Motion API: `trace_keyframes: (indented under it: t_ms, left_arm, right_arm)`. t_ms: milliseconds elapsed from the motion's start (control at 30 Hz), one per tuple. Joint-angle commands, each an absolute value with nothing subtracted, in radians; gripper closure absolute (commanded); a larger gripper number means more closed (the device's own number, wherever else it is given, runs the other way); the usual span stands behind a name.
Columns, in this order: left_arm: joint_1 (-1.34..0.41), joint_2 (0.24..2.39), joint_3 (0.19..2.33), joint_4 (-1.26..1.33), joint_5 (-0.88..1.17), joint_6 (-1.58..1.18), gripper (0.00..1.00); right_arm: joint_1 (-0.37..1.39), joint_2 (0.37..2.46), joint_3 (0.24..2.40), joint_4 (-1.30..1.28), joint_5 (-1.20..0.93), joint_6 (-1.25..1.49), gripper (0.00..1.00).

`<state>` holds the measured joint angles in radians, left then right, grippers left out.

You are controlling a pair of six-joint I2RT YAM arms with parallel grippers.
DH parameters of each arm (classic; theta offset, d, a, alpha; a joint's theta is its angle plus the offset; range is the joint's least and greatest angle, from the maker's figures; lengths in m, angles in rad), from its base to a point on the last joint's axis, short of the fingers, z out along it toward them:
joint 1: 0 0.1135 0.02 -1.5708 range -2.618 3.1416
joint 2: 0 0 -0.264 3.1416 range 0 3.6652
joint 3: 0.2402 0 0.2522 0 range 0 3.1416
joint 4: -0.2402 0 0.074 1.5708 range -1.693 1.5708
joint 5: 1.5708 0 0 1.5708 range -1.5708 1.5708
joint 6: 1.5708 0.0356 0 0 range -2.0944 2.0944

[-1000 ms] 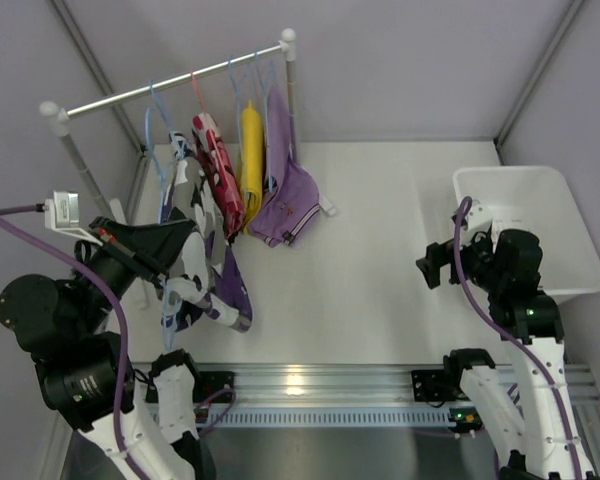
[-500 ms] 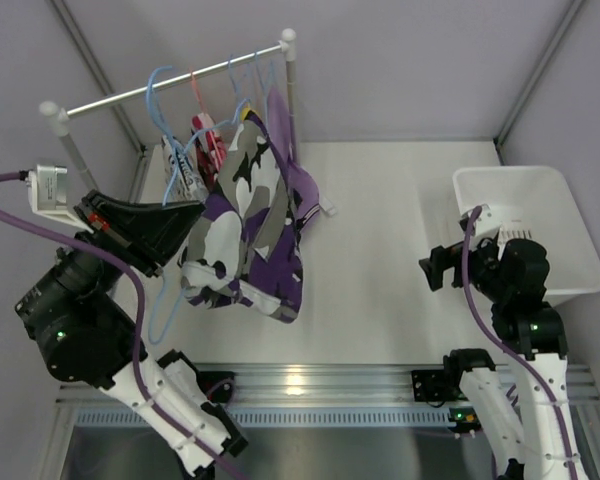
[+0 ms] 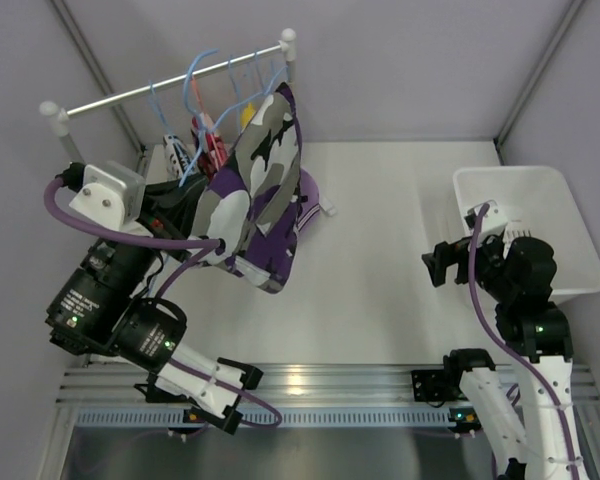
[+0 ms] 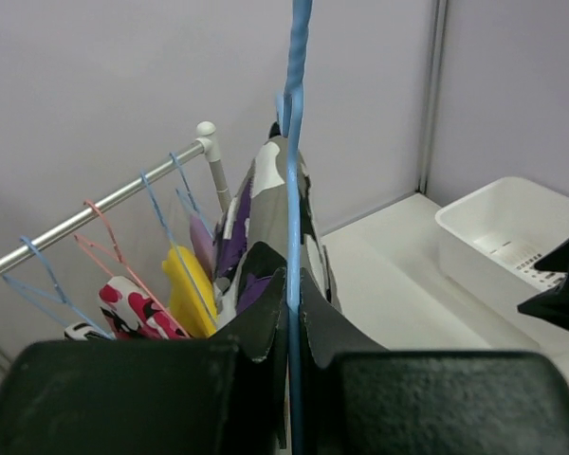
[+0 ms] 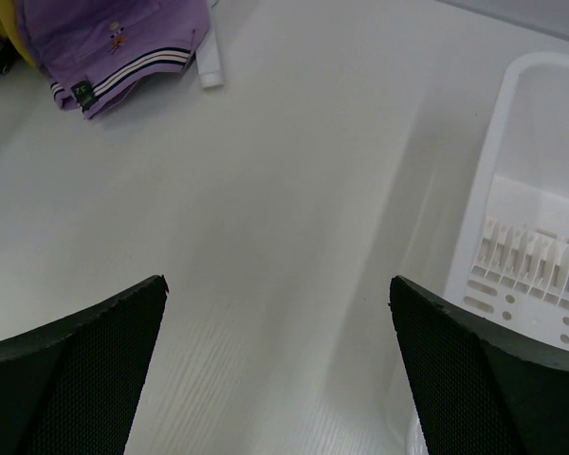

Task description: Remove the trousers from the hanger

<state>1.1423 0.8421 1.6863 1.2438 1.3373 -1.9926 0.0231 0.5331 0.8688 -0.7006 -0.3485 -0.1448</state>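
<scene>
The left claw (image 4: pixel 292 284) is closed narrow on the thin wire of the light-blue hanger (image 4: pixel 295 123), which runs straight up between its two fingers and leaves the left wrist view at the top. The trousers (image 3: pixel 256 185), with purple, white and black patches, are draped on this hanger and hang in the air above the left part of the desk (image 3: pixel 390 260), just in front of the metal rail (image 3: pixel 130 97). In the top view the blue hook appears at the height of the rail, but I cannot tell if it touches the rail or not. On the rail there are other clothes: a yellow garment (image 4: pixel 185 284), a red-pink garment with white spots (image 4: pixel 133 308) and a purple garment (image 5: pixel 123 43) whose lower edge lies on the desk. The right claw (image 5: pixel 275 284) is opened wide and holds nothing; it hovers over the bare desk, well apart from the trousers and just beside the white bin (image 3: pixel 555 185) that stands at the right side.
</scene>
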Motion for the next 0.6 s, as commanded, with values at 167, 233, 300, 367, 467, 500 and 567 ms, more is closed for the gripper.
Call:
trace_keyframes:
  t_ms: [167, 233, 300, 367, 467, 500, 567]
  left_arm:
    - [1.148, 0.827, 1.564, 1.211, 1.183, -2.340, 1.00]
    - [1.097, 0.821, 1.525, 1.025, 1.198, -2.265, 1.00]
    - [1.046, 0.824, 1.500, 0.858, 1.213, -2.119, 1.00]
    - [0.939, 0.831, 1.488, 0.491, 1.200, -1.899, 1.00]
    - [0.767, 0.873, 1.485, 0.231, 1.168, -1.740, 1.00]
    - [0.734, 0.871, 1.456, 0.245, 1.160, -1.741, 1.00]
    - [0.681, 0.865, 1.445, 0.294, 1.154, -1.773, 1.00]
  right_arm:
    - [0.012, 0.548, 0.894, -0.703, -0.342, -0.124, 0.01]
    - [0.011, 0.549, 0.891, -0.703, -0.344, -0.124, 0.00]
    - [0.012, 0.555, 0.885, -0.699, -0.342, -0.126, 0.00]
    - [0.011, 0.560, 0.879, -0.698, -0.344, -0.124, 0.00]
    - [0.012, 0.568, 0.867, -0.692, -0.344, -0.123, 0.00]
    - [0.012, 0.569, 0.865, -0.686, -0.342, -0.123, 0.00]
    - [0.012, 0.575, 0.861, -0.684, -0.336, -0.124, 0.00]
